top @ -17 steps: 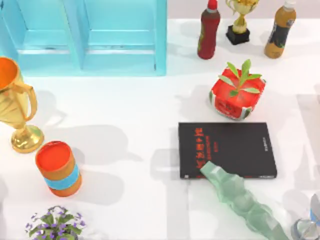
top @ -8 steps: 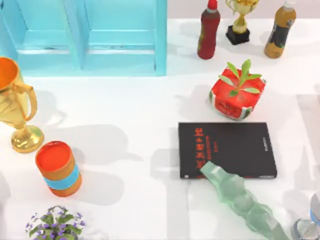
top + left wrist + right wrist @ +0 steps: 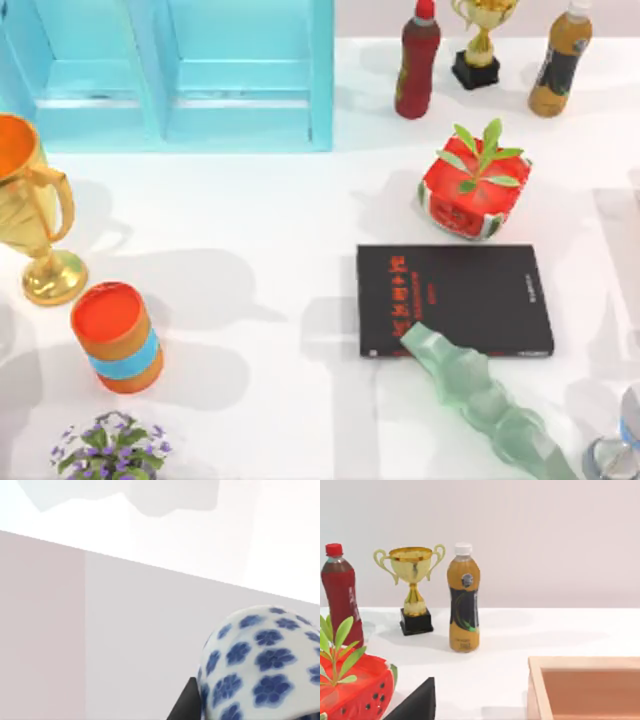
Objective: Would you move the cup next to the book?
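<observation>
The cup [image 3: 260, 665], white with blue flowers, sits close up in the left wrist view. A dark finger [image 3: 184, 706] of my left gripper presses against its side, so the gripper is shut on it. Pale wall and white table lie behind it. The black book [image 3: 455, 300] with red lettering lies flat at the table's middle right. My right gripper [image 3: 415, 702] is parked at the front right, open, with one dark finger showing and the red watermelon planter beside it.
A pale green bumpy long object [image 3: 480, 400] lies across the book's front edge. A red watermelon planter [image 3: 473, 190] stands behind the book. An orange cylinder [image 3: 118, 337], gold trophy [image 3: 40, 215] and purple flowers [image 3: 110, 445] stand left. Blue cabinet [image 3: 180, 70], bottles and a wooden box [image 3: 590, 687] stand farther off.
A soft shadow at the table's left front edge has spread. The book and the other things on the table have not moved.
</observation>
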`<state>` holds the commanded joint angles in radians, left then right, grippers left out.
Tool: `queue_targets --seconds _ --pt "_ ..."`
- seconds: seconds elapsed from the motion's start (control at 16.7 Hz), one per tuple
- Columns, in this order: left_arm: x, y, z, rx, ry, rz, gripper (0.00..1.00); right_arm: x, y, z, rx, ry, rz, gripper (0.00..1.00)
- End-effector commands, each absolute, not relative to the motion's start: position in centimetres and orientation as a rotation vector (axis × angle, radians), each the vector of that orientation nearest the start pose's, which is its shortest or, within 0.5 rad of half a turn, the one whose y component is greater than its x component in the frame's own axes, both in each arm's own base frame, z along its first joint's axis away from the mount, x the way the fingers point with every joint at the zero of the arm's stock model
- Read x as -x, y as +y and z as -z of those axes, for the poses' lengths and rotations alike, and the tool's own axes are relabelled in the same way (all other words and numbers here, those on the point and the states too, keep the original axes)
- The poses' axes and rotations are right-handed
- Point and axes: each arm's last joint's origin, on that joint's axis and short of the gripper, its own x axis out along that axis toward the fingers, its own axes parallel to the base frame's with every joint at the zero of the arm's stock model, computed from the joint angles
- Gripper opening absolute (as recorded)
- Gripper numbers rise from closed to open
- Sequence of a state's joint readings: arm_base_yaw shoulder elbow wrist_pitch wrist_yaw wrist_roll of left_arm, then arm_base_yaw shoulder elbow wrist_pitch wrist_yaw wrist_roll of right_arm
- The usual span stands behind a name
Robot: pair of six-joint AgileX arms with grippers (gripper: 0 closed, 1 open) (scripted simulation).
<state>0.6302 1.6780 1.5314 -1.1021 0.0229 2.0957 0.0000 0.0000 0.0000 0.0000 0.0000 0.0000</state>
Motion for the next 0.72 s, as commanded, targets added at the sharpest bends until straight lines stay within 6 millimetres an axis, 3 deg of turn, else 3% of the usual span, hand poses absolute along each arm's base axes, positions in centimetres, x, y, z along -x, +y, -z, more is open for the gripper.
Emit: queue_targets --seconds 0.36,0.54,0.72 --pt "-33.0 11.1 -34.3 -1.082 1.048 0.658 0.00 -10.6 -0.1 -16.0 0.000 0.000 0.000 1.00" --pt "-35.5 5.3 -35.2 -0.841 1.049 0.617 0.00 -10.6 -0.1 -16.0 0.000 0.000 0.000 1.00" --pt "-37.4 -0.8 -34.8 -0.583 1.117 0.582 0.00 -10.6 -0.1 -16.0 0.000 0.000 0.000 1.00"
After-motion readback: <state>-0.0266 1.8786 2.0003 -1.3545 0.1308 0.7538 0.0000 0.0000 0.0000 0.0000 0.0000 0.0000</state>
